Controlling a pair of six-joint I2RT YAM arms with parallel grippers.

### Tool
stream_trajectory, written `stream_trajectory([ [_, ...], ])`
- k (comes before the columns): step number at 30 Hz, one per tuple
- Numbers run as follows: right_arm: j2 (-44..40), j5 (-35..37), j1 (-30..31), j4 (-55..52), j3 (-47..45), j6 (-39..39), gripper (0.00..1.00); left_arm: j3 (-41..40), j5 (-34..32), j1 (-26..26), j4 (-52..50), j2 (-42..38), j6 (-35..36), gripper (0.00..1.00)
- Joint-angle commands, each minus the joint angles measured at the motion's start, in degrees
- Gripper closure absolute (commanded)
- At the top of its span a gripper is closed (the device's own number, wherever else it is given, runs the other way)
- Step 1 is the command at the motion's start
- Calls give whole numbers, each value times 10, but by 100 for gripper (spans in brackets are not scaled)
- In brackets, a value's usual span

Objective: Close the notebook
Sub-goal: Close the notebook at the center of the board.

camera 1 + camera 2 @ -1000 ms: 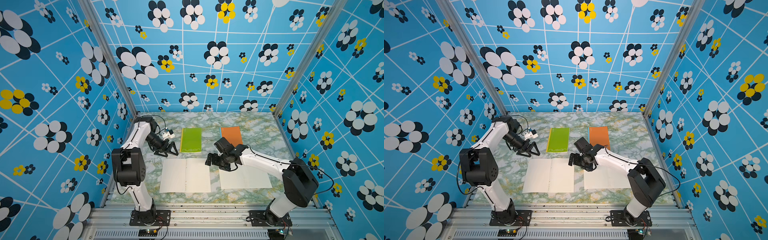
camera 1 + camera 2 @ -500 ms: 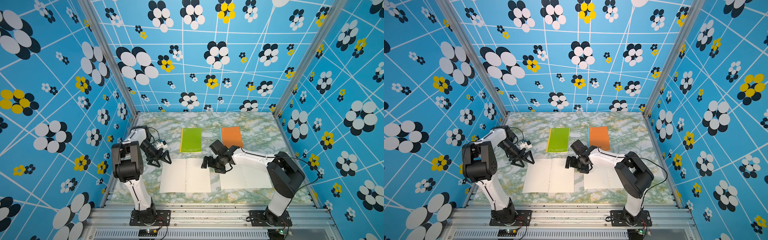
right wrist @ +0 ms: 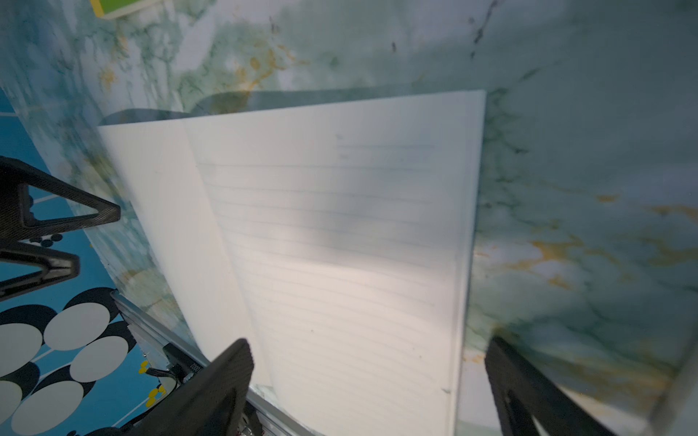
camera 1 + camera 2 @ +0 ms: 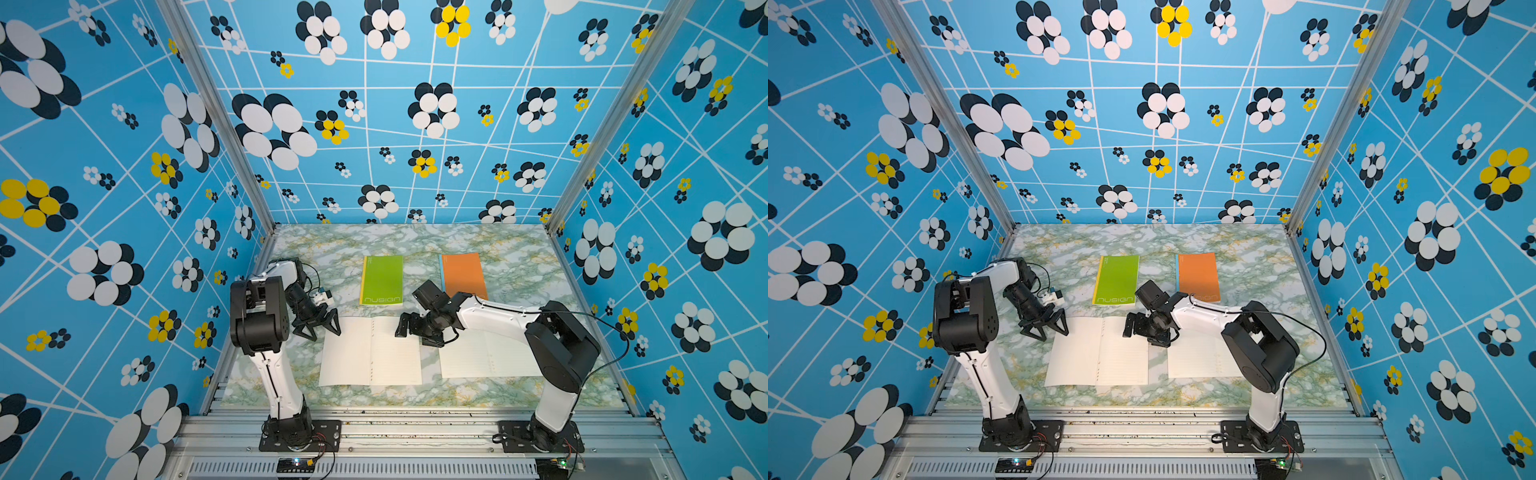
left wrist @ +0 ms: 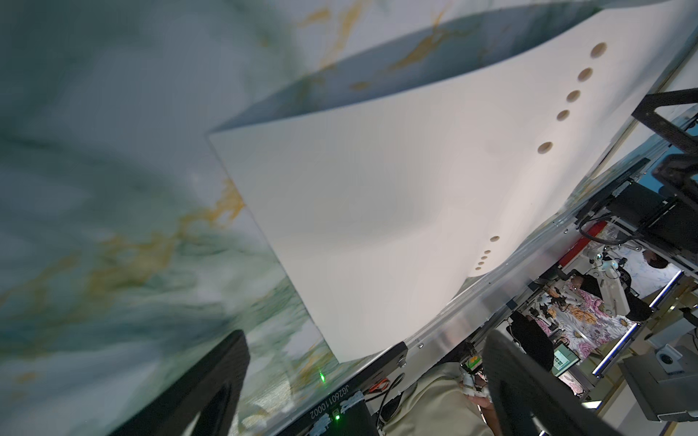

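An open notebook [image 4: 370, 351] [image 4: 1096, 353] lies flat with its cream pages up, mid-table in both top views. My left gripper [image 4: 321, 332] [image 4: 1049, 332] is open, low beside the notebook's far left corner. The left wrist view shows the punched page [image 5: 396, 188] ahead of that gripper [image 5: 366, 396], with nothing between its fingers. My right gripper [image 4: 415, 334] [image 4: 1142, 334] is open over the far right corner. In the right wrist view the lined page [image 3: 340, 245] runs between this gripper's [image 3: 370, 392] spread fingers. Neither gripper holds anything.
A second open notebook [image 4: 486, 353] lies to the right, partly under the right arm. A closed green notebook [image 4: 381, 279] and a closed orange one [image 4: 462, 273] lie farther back. Patterned blue walls stand on three sides, and a metal rail [image 4: 415, 419] runs along the front.
The left gripper has come forward and down to the notebook's far left corner. The right gripper has shifted left, off the right-hand notebook, to the middle notebook's far right corner.
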Motion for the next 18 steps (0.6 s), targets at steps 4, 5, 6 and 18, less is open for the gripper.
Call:
stream_trajectory([
  [4, 16, -7, 6, -3, 8, 6, 1, -24, -34, -30, 16, 7, -15, 1],
  [5, 16, -6, 7, -3, 9, 5, 1, -27, -37, -33, 19, 6, -16, 1],
  [6, 17, -6, 7, -3, 8, 7, 1, -31, -40, -38, 20, 6, -18, 1],
  [18, 23, -10, 18, 10, 8, 11, 1, -45, -70, -77, 27, 0, -48, 1],
])
